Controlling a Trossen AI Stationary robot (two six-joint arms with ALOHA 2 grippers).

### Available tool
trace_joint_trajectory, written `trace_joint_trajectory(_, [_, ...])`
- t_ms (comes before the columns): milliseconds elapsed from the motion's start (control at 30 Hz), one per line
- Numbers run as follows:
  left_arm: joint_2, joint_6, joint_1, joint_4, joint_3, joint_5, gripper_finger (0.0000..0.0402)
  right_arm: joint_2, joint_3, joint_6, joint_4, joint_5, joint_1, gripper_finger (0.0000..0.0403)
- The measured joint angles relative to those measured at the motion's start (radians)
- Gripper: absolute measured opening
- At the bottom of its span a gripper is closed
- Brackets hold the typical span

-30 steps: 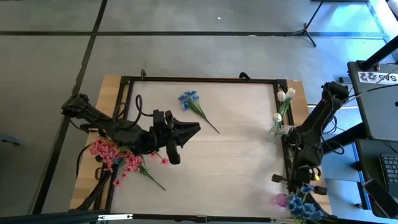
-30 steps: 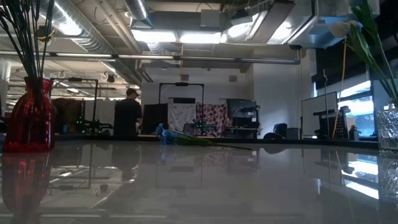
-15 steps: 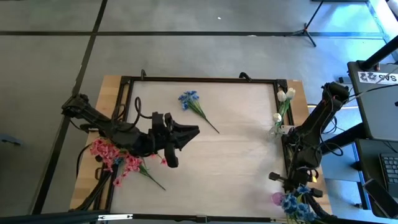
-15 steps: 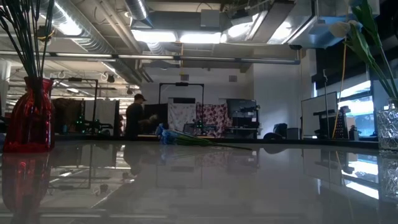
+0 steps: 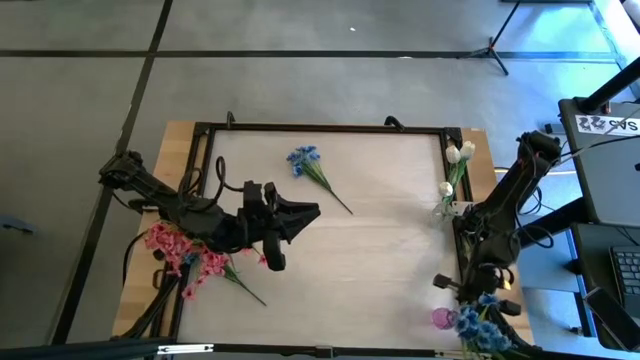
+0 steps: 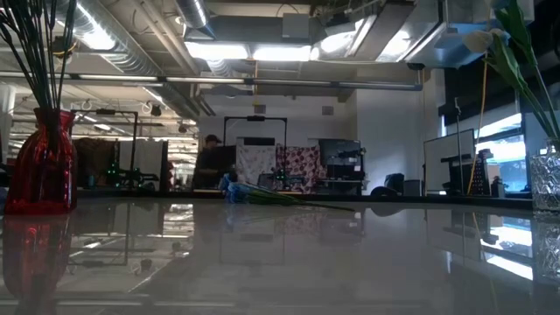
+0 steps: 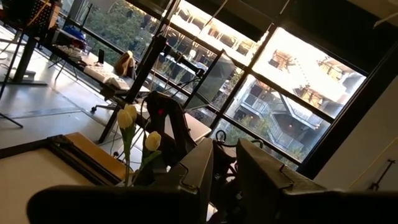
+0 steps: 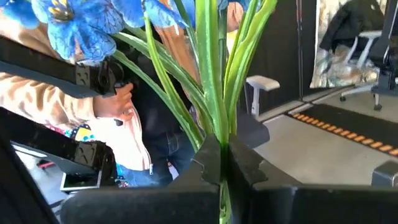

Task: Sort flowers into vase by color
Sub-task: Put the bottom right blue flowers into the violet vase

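Two grippers are working for me at this pale-topped table [image 5: 380, 250] with its dark frame. My right gripper [image 8: 222, 163] is hanging over the table's near right corner, its fingers pressed together and pinching the thin green stems of a sprig of small blue blooms [image 5: 484, 328]; in the right wrist view the stems are running up between the dark fingertips to blue petals above. A small pink vase [image 5: 443, 319] is standing just beside that blue cluster at the same corner.

My left gripper [image 5: 308, 211] is hovering above the left half of the table, pointing toward the middle, with nothing showing between its fingers [image 7: 202, 167]; I cannot tell whether they are closed or slightly parted. Near my left arm, a bunch of small pink blooms [image 5: 185, 258] on green stems is sitting at the left edge in a red glass vase [image 6: 41, 164].

One loose sprig of small blue blooms [image 5: 306, 161] with a long green stem is lying flat on the far middle of the table, apart from both grippers. White tulip-like buds [image 5: 459, 152] are standing in a clear glass vase [image 5: 445, 208] at the far right edge.

A person [image 6: 208, 162] is standing in the room beyond the table.
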Motion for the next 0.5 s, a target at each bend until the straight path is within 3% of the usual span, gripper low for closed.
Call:
trace_joint_trajectory(300, [0.0,0.0,-0.012,0.0,0.0,0.0,0.0069,-0.148,-0.135,0.007,0.098,0.077,0.0,0.0002])
trace_joint_trajectory(500, [0.0,0.0,-0.014,0.0,0.0,0.0,0.0069,-0.147,-0.181,0.006,0.158,0.08,-0.001,0.0004])
